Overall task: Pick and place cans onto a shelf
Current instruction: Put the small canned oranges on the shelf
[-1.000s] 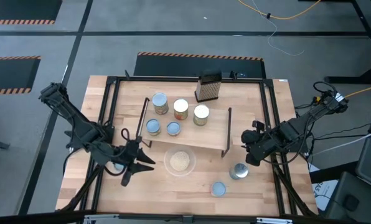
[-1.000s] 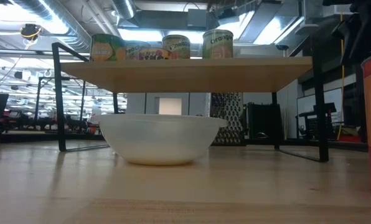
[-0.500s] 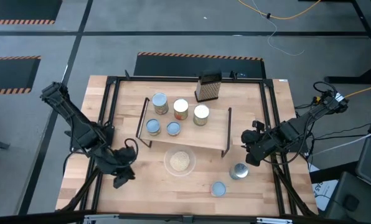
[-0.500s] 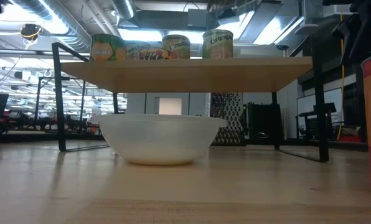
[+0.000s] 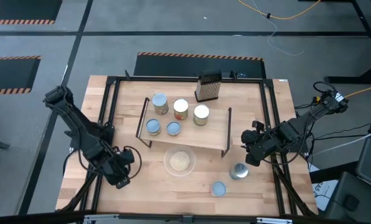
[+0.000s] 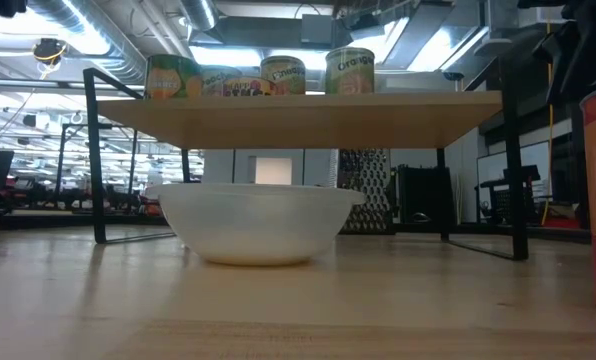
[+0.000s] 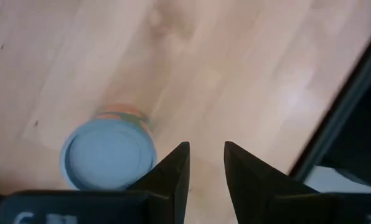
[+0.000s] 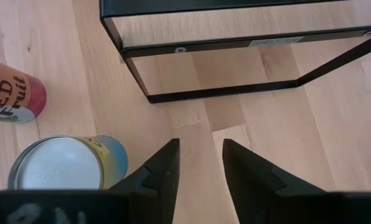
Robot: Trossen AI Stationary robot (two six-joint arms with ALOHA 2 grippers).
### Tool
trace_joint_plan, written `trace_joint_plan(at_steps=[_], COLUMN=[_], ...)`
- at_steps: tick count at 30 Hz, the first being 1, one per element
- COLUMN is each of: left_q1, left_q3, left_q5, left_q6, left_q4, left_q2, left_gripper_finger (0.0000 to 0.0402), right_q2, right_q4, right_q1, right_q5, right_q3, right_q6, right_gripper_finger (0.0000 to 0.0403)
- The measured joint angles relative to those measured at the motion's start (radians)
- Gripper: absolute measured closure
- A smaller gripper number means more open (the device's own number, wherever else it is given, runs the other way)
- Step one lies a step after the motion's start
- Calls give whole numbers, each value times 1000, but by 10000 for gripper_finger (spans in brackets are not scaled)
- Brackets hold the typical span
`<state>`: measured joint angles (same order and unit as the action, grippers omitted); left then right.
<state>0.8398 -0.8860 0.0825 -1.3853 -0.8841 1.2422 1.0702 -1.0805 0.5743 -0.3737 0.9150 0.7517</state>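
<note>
The left tool (image 7: 204, 149) hangs over the tabletop (image 5: 142, 186) with its fingers slightly parted and empty. A short blue-topped can (image 7: 109, 158) stands just beside one finger, outside the gap. The right tool (image 8: 198, 146) waits, parted and empty, with a silver-topped can (image 8: 67, 163) near its finger and a red can (image 8: 14, 93) reading "Fruit" beyond. Five cans (image 5: 180, 109) stand on the shelf (image 5: 213, 134); one (image 6: 350, 70) reads "Orange". These tins look rigid, smooth and probably weighty, so gripping across the side wall at mid-height seems best.
</note>
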Motion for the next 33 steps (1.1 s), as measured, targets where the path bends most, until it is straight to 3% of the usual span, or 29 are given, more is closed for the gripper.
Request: trace_joint_plan(at_steps=[9,28,33], left_q1=[-1,-2,-2], left_q3=[0,-1,-5], left_q5=[-74,-47,-48], left_q6=[-4,-2,-1], left_q4=[-54,-95,-97], left_q2=[129,231,249], left_gripper_finger=[309,310,329], right_q2=[0,0,0], right_q4=[0,0,0], right_q1=[0,0,0], right_q5=[0,0,0], right_q3=[0,0,0], right_q6=[0,0,0], right_gripper_finger=[276,276,276])
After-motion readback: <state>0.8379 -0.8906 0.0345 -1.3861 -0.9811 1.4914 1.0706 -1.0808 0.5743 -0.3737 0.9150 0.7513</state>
